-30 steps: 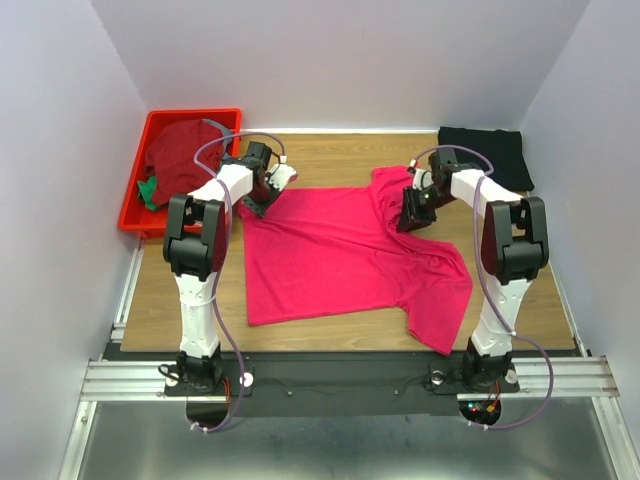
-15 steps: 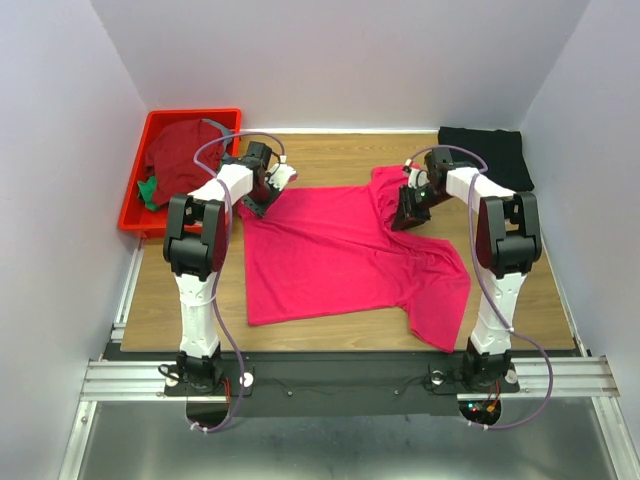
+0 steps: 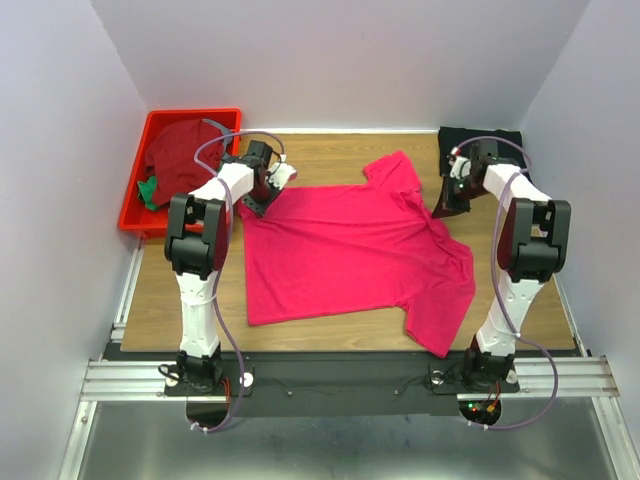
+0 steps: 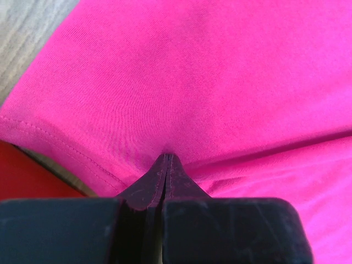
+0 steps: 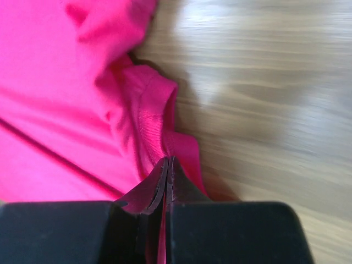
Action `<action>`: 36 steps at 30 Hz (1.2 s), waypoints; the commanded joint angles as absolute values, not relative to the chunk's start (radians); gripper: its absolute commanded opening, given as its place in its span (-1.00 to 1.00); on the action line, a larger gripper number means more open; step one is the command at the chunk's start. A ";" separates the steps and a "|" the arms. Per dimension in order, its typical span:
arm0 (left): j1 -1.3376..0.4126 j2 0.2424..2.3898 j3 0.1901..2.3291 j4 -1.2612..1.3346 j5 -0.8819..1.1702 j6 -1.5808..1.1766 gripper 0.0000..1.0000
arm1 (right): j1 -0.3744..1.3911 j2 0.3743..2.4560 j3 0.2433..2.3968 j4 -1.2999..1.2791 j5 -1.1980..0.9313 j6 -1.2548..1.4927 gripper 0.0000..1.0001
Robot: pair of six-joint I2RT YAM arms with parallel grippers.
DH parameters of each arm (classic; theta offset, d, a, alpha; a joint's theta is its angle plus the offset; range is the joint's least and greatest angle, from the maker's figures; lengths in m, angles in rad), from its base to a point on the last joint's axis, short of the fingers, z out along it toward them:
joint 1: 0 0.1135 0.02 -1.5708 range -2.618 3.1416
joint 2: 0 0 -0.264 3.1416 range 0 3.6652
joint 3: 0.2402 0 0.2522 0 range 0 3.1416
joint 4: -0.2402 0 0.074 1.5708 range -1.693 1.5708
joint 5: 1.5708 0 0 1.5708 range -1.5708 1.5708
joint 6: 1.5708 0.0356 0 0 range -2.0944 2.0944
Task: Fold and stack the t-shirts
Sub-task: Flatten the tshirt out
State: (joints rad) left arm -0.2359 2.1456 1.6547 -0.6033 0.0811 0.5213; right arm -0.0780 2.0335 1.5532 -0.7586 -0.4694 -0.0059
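Left pincer (image 3: 258, 200) clamped shut on shirt (image 3: 340, 250); right pincer (image 3: 447, 203) likewise; long axis spanning between them, body lying nearward of both.

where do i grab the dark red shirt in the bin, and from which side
Pinch a fold near the middle of the dark red shirt, coming straight down: it lies heaped inside the red bin, whose walls likely block a sideways approach.
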 commanded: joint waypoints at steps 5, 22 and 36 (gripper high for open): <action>-0.227 2.229 1.667 -0.643 0.034 0.511 -1.00 | -0.104 2.034 1.565 -0.756 -0.331 -0.063 -0.99; -0.216 2.237 1.681 -0.646 0.009 0.499 -1.00 | -0.147 2.082 1.658 -0.730 -0.276 -0.020 -0.60; -0.218 2.266 1.720 -0.664 -0.021 0.506 -1.00 | -0.158 2.169 1.730 -0.732 -0.543 0.026 -0.28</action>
